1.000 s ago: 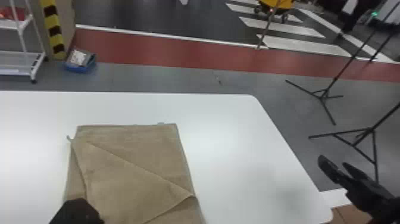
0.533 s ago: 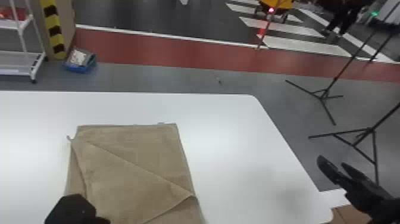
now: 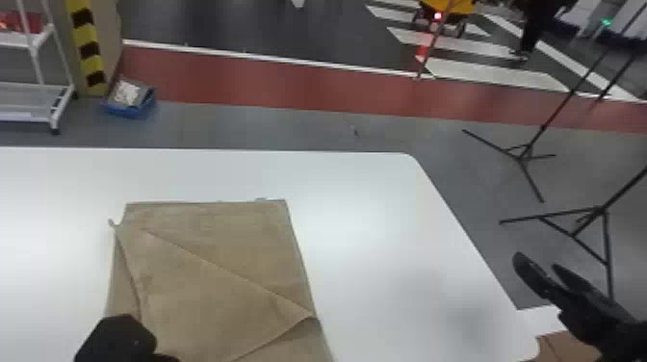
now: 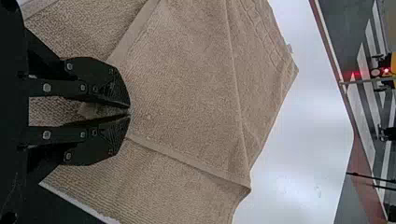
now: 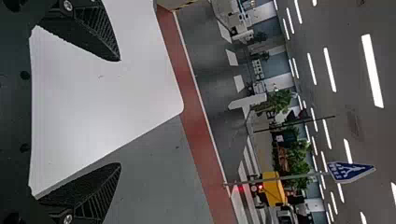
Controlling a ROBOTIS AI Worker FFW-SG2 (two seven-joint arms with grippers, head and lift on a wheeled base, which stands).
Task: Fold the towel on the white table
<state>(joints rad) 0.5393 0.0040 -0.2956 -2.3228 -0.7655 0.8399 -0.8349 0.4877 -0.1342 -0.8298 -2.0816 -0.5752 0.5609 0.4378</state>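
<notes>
White table [image 3: 366,207] runs across my near side, the biggest thing I've got. White rack [image 3: 53,96] stands on the floor past its far left, black tripod stands [image 3: 522,154] off its right side. Towel [image 3: 216,269] is flat on the table, left of the head view's centre, partly folded: top layer's edge runs diagonally from far left to near right, lower layer showing beyond it.

My right gripper [image 3: 537,262] is wide open, fingers well apart, nothing between them, touching nothing. Arm comes in from the right, gripper by the table's near right corner, pointing forward and left, well apart from the towel.

My left gripper [image 3: 118,342] is at the towel's near left part, arm in from the bottom edge. Fingertips [image 4: 129,112] are together, pinching a corner of the top layer; its tip pokes back between the fingers.
</notes>
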